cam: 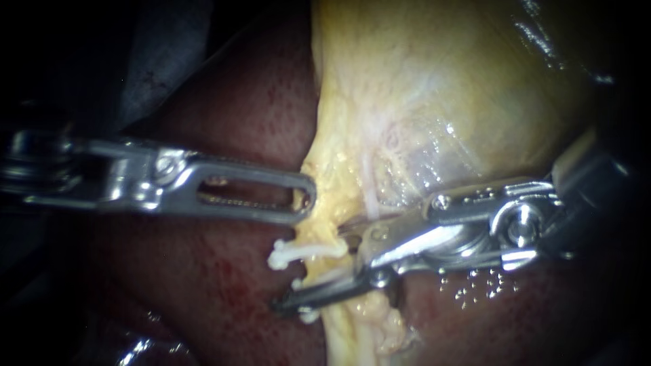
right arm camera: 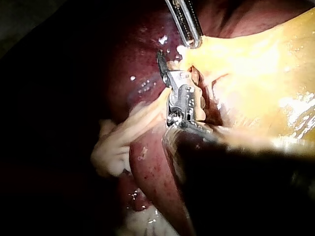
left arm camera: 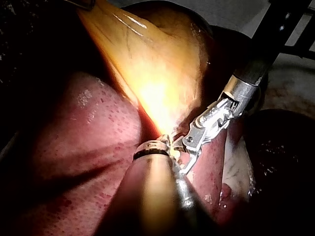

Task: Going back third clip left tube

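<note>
At the gallbladder (cam: 420, 88) neck, the left tool (cam: 308, 200) is clenched on the yellow edge; the right tool (cam: 312, 271) is spread open astride the tube (cam: 313, 232), just near of a white clip (cam: 296, 252). Should be backed straight out rightward, so nothing gets snagged.

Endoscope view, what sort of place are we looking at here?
Probably a surgical training bench: a bare liver and gallbladder, my left instrument and right instrument working at them, and a white clip on a tube.
</note>
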You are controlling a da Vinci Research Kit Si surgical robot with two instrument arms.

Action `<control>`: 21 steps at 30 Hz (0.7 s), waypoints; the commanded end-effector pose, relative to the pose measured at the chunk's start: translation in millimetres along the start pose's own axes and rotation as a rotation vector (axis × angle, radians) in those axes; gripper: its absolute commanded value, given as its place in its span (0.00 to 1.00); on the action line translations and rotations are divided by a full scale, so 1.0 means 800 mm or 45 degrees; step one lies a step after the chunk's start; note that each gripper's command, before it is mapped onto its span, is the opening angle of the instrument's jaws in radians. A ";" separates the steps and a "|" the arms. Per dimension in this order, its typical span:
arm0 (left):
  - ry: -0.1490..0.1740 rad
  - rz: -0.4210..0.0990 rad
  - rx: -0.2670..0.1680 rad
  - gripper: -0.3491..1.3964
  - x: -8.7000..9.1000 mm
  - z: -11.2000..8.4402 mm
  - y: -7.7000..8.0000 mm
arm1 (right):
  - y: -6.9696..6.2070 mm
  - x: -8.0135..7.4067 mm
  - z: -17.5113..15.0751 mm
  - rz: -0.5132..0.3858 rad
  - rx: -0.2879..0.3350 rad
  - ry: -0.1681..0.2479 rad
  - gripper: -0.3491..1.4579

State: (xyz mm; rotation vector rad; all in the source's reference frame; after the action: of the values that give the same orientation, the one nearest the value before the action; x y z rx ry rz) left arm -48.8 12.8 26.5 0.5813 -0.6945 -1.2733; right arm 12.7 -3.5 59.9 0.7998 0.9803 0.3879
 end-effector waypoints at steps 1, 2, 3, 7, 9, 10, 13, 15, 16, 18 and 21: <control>0.000 0.000 0.000 0.00 0.0000 0.0000 0.0000 | -0.0001 0.0000 0.0000 -0.006 0.000 0.000 0.49; 0.000 -0.001 0.000 0.00 0.0000 0.0000 0.0000 | -0.0001 0.0000 0.0000 -0.014 0.000 0.000 0.49; 0.000 -0.001 -0.001 0.00 0.0000 0.0001 0.0000 | -0.0001 0.0000 0.0001 -0.014 0.000 0.000 0.49; 0.000 -0.001 -0.001 0.00 0.0000 0.0001 0.0000 | 0.0001 0.0000 -0.0001 -0.028 -0.004 0.002 0.49; 0.000 -0.001 -0.001 0.00 0.0000 0.0001 0.0000 | 0.0001 0.0000 -0.0003 -0.036 -0.003 0.001 0.49; 0.000 -0.001 -0.001 0.00 0.0000 0.0000 0.0000 | 0.0001 0.0000 -0.0006 -0.035 -0.006 0.003 0.49; 0.000 0.000 -0.001 0.00 0.0000 0.0000 0.0000 | 0.0003 -0.0002 -0.0014 -0.043 -0.014 0.008 0.49; 0.000 0.000 -0.001 0.00 0.0000 0.0000 0.0000 | 0.0006 -0.0003 -0.0019 -0.050 -0.024 0.012 0.49; 0.000 0.000 -0.001 0.00 0.0000 0.0000 0.0000 | 0.0007 -0.0004 -0.0023 -0.050 -0.030 0.016 0.49; 0.000 0.000 0.000 0.00 0.0000 0.0000 0.0000 | 0.0009 -0.0006 -0.0030 -0.050 -0.034 0.019 0.50; 0.000 0.000 0.000 0.00 0.0000 0.0000 0.0000 | 0.0009 -0.0007 -0.0042 -0.049 -0.037 0.022 0.50</control>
State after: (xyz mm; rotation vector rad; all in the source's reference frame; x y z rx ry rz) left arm -48.8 12.8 26.5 0.5810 -0.6941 -1.2742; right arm 9.2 -1.8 59.5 0.7523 1.0030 0.3757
